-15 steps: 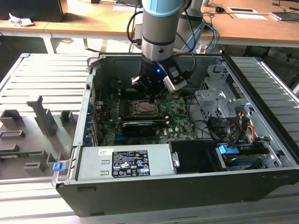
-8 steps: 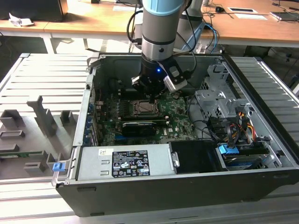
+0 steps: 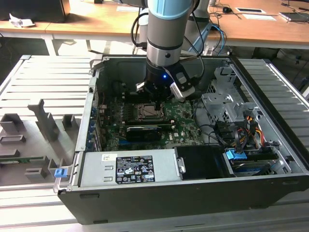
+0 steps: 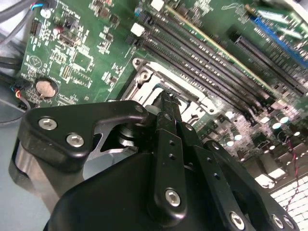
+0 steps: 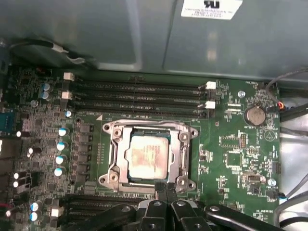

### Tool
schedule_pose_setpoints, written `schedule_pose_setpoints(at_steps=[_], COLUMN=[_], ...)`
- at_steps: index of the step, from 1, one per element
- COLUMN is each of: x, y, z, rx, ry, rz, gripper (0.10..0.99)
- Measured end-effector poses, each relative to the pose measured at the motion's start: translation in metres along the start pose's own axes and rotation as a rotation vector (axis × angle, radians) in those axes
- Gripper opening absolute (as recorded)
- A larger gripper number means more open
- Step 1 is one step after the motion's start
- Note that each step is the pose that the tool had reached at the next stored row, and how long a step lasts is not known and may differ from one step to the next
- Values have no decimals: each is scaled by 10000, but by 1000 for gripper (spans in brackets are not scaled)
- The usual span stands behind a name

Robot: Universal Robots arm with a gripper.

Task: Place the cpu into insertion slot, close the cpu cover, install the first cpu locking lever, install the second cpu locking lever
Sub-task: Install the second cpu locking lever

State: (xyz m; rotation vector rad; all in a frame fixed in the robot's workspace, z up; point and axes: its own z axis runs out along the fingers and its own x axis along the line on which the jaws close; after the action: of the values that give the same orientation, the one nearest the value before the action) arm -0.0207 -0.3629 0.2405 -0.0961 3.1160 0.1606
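The cpu (image 5: 148, 155) lies flat in the insertion slot (image 5: 111, 177) on the green motherboard (image 5: 240, 159), its silvery-tan top showing through the cut-out. The cpu cover (image 5: 121, 153) lies down around it. My gripper (image 5: 166, 187) hovers at the socket's edge, and its two black fingers are pressed together with nothing seen between them. In the second wrist view the gripper (image 4: 166, 98) points down at the socket's metal rim (image 4: 144, 77). In the exterior view the gripper (image 3: 157, 102) hangs just above the socket (image 3: 148, 112). I cannot tell how the locking levers stand.
Long black memory slots (image 5: 139, 96) run beside the socket. A coin cell (image 5: 253, 115) sits on the board. The open case's walls (image 3: 96, 87), a power supply (image 3: 130, 169), a drive cage (image 3: 227, 104) and cables (image 3: 241, 130) ring the motherboard. A grey slatted table (image 3: 43, 92) holds fixtures.
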Motion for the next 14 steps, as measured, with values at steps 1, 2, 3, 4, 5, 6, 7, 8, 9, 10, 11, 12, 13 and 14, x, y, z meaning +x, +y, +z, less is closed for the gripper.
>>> schedule_pose_setpoints(at_steps=[1, 2, 3, 4, 5, 6, 7, 8, 9, 10, 11, 12, 13, 14], x=[1, 1, 2, 2, 3, 4, 5, 8, 10, 14, 15, 16, 16, 16], y=[-9, -21, -31, -36, -45, -59, -76, -95, -105, -122, -138, -141, -149, -152], z=[0, -1, 0, 0, 0, -1, -2, -3, -2, -1, -1, -1, -2, -2], rx=[-1, -9, -42, -53, -56, -57, -65, -85, -118, -228, -293, -295, -297, -296], ry=[0, -1, -1, -1, 0, 1, 0, 0, -1, -4, -7, -5, -4, -3], rz=[1, 1, 1, 2, 2, 2, 2, -2, -15, -43, -66, -77, -88, -90], gripper=[106, 106, 106, 106, 106, 106, 106, 106, 106, 106, 106, 106, 106, 106])
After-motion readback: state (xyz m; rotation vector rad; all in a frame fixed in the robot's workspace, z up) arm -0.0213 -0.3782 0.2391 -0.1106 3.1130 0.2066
